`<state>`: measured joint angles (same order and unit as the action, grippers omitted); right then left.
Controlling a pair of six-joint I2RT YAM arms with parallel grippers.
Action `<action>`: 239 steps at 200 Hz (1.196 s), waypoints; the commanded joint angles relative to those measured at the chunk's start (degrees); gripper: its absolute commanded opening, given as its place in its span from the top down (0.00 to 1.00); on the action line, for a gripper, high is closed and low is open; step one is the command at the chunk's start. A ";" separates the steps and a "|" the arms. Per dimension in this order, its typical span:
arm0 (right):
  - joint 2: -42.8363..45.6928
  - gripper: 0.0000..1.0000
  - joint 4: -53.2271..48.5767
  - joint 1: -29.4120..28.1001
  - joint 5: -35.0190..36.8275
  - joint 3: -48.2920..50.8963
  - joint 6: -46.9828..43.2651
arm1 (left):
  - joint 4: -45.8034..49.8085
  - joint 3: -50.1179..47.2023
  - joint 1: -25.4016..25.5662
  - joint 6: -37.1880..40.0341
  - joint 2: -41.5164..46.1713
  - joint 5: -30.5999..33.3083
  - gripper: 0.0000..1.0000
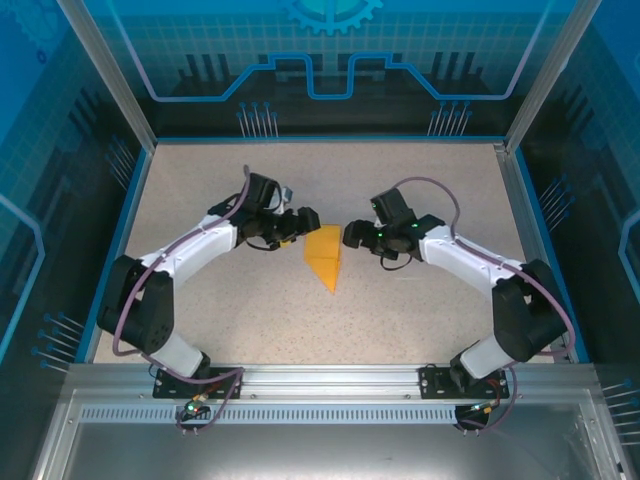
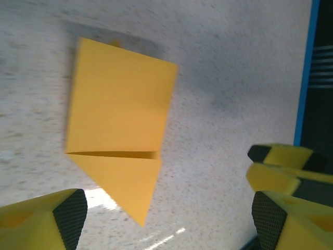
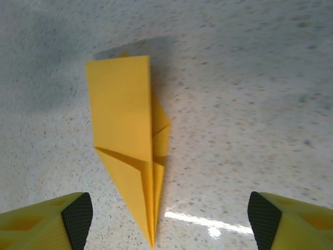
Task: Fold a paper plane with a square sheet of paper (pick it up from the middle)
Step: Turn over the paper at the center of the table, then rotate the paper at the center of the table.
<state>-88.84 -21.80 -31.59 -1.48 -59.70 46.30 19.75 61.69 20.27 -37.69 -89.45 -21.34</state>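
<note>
The orange-yellow paper plane lies on the speckled table, folded into a pointed dart with its tip toward the near edge. My left gripper hovers just left of its wide end, and my right gripper hovers just right of it. In the left wrist view the paper plane lies flat ahead of my open left gripper, with nothing between the pads. In the right wrist view the paper plane shows its centre ridge. Its tip points down between the wide-apart pads of my right gripper, which touch nothing.
The right gripper's yellow fingers show at the right edge of the left wrist view. A blue rim and glass walls enclose the table. Bare tabletop lies between the plane and the arm bases.
</note>
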 commanded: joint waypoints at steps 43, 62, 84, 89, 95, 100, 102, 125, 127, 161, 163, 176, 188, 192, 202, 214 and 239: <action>-14.15 0.35 2.06 -9.67 -4.53 -11.12 0.41 | -0.55 -7.74 -5.40 -6.07 1.65 4.85 0.08; -17.45 0.36 2.25 -10.39 -6.00 -12.51 0.94 | -0.62 -8.57 -6.24 -6.31 1.69 5.25 0.04; -19.81 0.38 1.67 -10.41 -5.55 -12.74 1.16 | -1.02 -9.28 -6.78 -6.69 1.55 5.09 0.03; -20.08 0.39 1.55 -10.31 -5.04 -12.64 1.00 | -1.28 -9.31 -6.80 -6.71 1.41 4.88 0.03; -20.46 0.39 1.10 -10.35 -4.44 -12.63 0.82 | -1.41 -9.29 -6.82 -6.63 1.20 4.50 0.03; -20.66 0.39 0.75 -10.17 -4.22 -12.60 0.57 | -1.46 -9.31 -6.83 -6.54 1.05 4.11 0.03; -20.80 0.39 0.61 -10.09 -4.10 -12.56 0.48 | -1.53 -9.31 -6.83 -6.57 0.93 3.96 0.03; -21.37 0.39 0.36 -9.20 -3.56 -11.53 -0.87 | -2.80 -9.39 -6.83 -5.91 -0.17 1.18 0.03; -21.44 0.39 0.38 -9.08 -3.54 -11.39 -0.97 | -2.92 -9.40 -6.83 -5.88 -0.19 0.92 0.03; -22.98 0.40 -0.68 -8.11 -3.92 -10.26 -6.46 | -3.23 -9.15 -6.83 -5.41 -0.82 -0.54 0.03; -23.07 0.40 -0.87 -8.10 -3.96 -10.26 -7.07 | -3.16 -9.16 -6.83 -5.38 -0.82 -0.54 0.03; -24.02 0.41 -2.16 -8.06 -4.68 -10.35 -11.63 | -2.94 -9.00 -6.83 -5.16 -0.73 -0.45 0.03; -24.85 0.42 -4.39 -7.83 -5.10 -10.43 -15.98 | -2.57 -8.83 -6.82 -4.99 -0.66 -0.48 0.03; -25.02 0.43 -5.15 -7.79 -5.30 -10.43 -17.41 | -2.50 -8.80 -6.83 -4.94 -0.64 -0.45 0.03; -25.03 0.44 -6.85 -7.04 -5.90 -9.99 -20.66 | -2.26 -8.78 -6.83 -4.91 -0.67 -0.45 0.03; -23.93 0.44 -8.02 -5.61 -7.01 -8.74 -24.63 | -2.07 -8.85 -6.83 -4.85 -0.47 -0.50 0.03; -19.59 0.45 -9.63 -1.89 -10.33 -6.20 -31.03 | -2.00 -9.21 -6.83 -4.93 0.05 -0.54 0.03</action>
<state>-110.80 -22.85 -37.85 -9.26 -69.58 25.21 17.26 53.17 13.98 -43.42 -89.62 -20.38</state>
